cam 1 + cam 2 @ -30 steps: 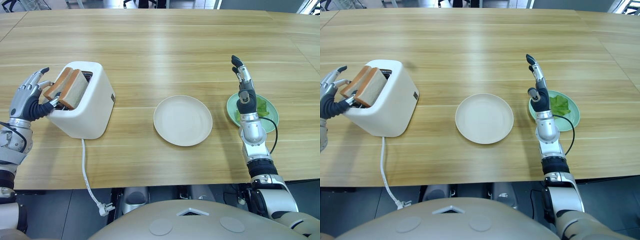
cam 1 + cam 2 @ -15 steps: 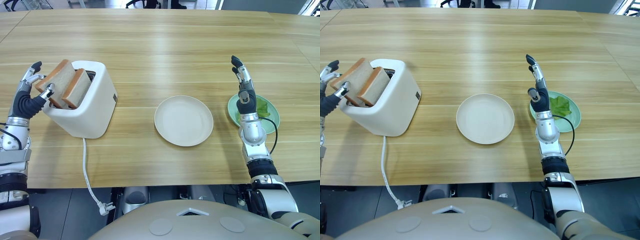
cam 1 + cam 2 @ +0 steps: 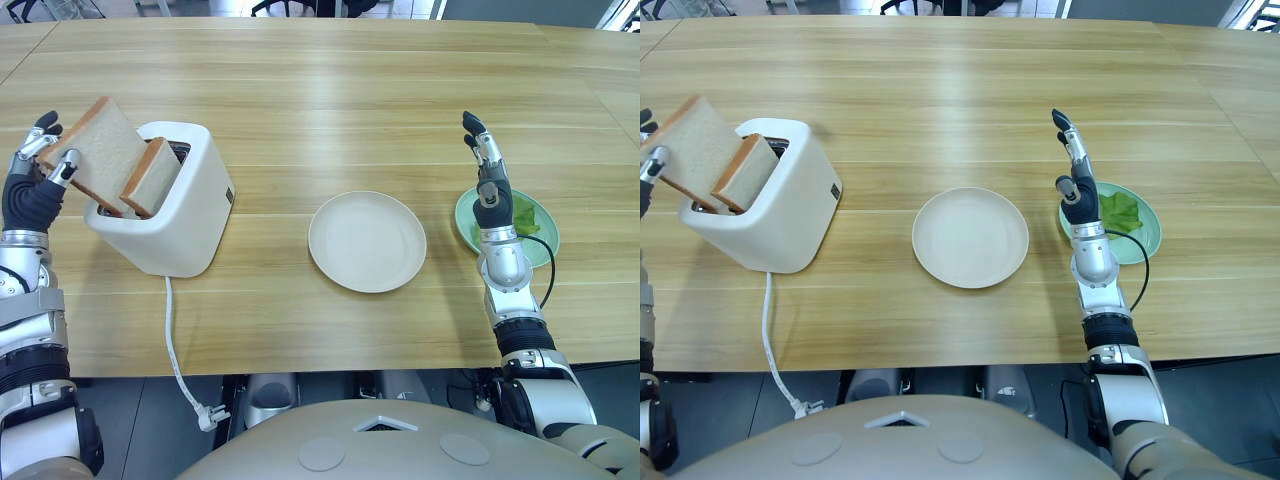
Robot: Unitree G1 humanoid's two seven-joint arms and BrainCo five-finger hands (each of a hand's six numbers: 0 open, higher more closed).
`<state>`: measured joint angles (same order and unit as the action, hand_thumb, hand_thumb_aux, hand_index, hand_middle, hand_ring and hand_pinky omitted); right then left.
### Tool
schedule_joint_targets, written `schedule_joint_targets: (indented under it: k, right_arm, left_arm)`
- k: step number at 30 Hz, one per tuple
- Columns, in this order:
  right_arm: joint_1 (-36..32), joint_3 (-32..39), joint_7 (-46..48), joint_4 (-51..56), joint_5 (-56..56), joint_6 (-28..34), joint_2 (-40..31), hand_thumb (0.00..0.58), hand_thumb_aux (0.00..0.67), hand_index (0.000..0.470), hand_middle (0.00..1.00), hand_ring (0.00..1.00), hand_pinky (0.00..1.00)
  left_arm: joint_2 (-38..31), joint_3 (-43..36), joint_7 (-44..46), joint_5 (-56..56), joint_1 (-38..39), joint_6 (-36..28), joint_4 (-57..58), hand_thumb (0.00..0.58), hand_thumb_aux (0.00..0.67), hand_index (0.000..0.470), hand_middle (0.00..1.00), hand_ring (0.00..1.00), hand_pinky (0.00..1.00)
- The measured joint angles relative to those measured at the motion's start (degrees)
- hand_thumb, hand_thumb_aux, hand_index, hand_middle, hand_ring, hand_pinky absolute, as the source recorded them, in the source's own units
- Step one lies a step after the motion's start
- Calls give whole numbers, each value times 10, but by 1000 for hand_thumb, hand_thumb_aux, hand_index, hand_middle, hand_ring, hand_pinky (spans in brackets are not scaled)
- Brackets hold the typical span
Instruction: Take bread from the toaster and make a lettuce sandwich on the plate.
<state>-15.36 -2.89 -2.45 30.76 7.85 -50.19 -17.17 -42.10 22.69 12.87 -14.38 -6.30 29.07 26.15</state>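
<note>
The bread slice (image 3: 100,150) leans up out of the toaster (image 3: 175,220), pinched at its outer edge by the curled fingers of the left hand (image 3: 28,190); so slight a grip may let it slip, or its lower corner may snag the slot and tip the toaster. The right hand (image 3: 490,185) stands open and empty beside the lettuce (image 3: 525,215). The left eye view presents the whole grasp, whereas the right eye view crops it at the frame edge.

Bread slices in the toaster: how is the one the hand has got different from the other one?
The outer bread slice is pinched by the left hand; no hand touches the inner bread slice. The outer bread slice stands high, with most of it above the toaster, while the inner bread slice sits deeper in its slot with less showing. Both lean towards the robot's left and have brown crusts.
</note>
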Motion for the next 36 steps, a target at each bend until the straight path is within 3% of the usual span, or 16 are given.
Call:
schedule_joint_targets:
  k: [1, 2, 3, 9, 20, 31, 36]
  right_arm:
    - [0, 0, 0, 0, 0, 0, 0, 0, 0, 0, 0, 0, 0]
    - [0, 0, 0, 0, 0, 0, 0, 0, 0, 0, 0, 0, 0]
    - [0, 0, 0, 0, 0, 0, 0, 0, 0, 0, 0, 0, 0]
    - [1, -2, 0, -1, 0, 0, -2, 0, 0, 0, 0, 0, 0]
    - [2, -24, -2, -1, -6, 0, -21, 0, 0, 0, 0, 0, 0]
    - [-9, -49, -39, 17, 26, 5, -53, 0, 0, 0, 0, 0, 0]
    - [-23, -51, -117, 54, 113, 54, -94, 0, 0, 0, 0, 0, 0]
  left_arm:
    - [2, 9, 3, -9, -3, -5, -7, 580, 670, 460, 310, 310, 310]
    - [5, 16, 7, -20, -4, -7, -18, 580, 670, 460, 788, 788, 788]
    - [7, 25, 13, -32, -7, -10, -31, 580, 670, 460, 1000, 1000, 1000]
    - [30, 58, 67, -133, -24, -71, -95, 580, 670, 460, 1000, 1000, 1000]
    - [90, 69, 126, -336, -55, -292, -262, 580, 670, 460, 1000, 1000, 1000]
    - [196, -145, 102, -320, -122, -443, -427, 580, 670, 460, 1000, 1000, 1000]
    - [255, -227, 95, -274, -170, -474, -420, 580, 670, 460, 1000, 1000, 1000]
